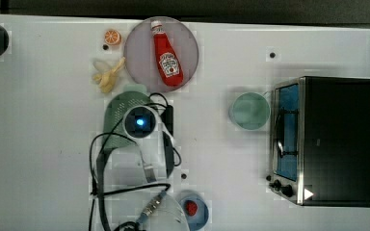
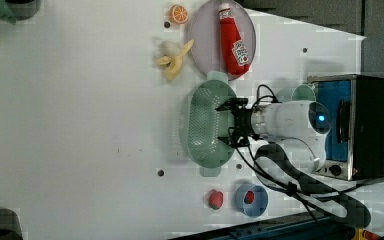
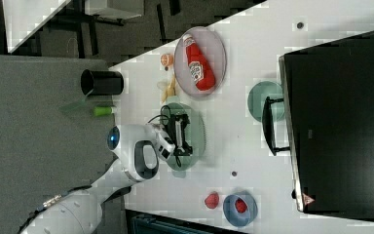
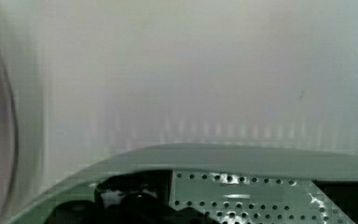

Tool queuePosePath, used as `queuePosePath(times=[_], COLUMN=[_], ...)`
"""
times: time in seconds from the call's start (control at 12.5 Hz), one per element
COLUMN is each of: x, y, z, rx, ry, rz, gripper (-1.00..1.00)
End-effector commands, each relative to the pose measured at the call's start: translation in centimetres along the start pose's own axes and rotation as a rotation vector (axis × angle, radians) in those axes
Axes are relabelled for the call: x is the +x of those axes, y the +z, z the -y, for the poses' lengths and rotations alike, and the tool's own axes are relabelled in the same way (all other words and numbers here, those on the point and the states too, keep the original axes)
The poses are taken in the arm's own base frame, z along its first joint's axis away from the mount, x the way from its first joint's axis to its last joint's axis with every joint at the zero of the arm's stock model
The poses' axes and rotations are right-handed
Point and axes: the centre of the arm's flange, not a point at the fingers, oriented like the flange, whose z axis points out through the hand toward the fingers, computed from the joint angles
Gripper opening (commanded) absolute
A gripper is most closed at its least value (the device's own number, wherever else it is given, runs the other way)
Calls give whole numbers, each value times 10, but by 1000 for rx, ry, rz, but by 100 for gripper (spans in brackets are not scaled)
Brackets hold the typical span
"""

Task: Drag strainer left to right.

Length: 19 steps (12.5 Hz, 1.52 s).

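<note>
Arm reaches low across the table (image 2: 80, 125); gripper (image 2: 228, 122) down inside the strainer (image 2: 202, 125), wrist roughly vertical.

- Top view looks straight down on the table (image 1: 38, 120).
- Left view and right view look steeply down, turned sideways; both share the strainer (image 2: 205, 125).
- Wrist view sits close above its rim.

Ketchup bottle (image 1: 167, 55) lying on the lilac-grey plate (image 1: 139, 55): white label with dark print, lettering not legible in the top view, left view or right view. Toaster oven (image 1: 335, 139): small white triangular mark at a front corner (image 1: 308, 193) in the top view, seen as a reddish triangular sign in the right view; no characters readable. No other text, number or brand can be read.
</note>
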Motion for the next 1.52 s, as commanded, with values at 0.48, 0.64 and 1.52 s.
queuePosePath(times=[0.48, 0.64, 1.52], x=[95, 116, 177], y=[-10, -11, -28], z=[5, 4, 7], rx=[4, 3, 32], ry=[-109, -104, -188], rz=[-22, -34, -74], gripper=[100, 100, 100])
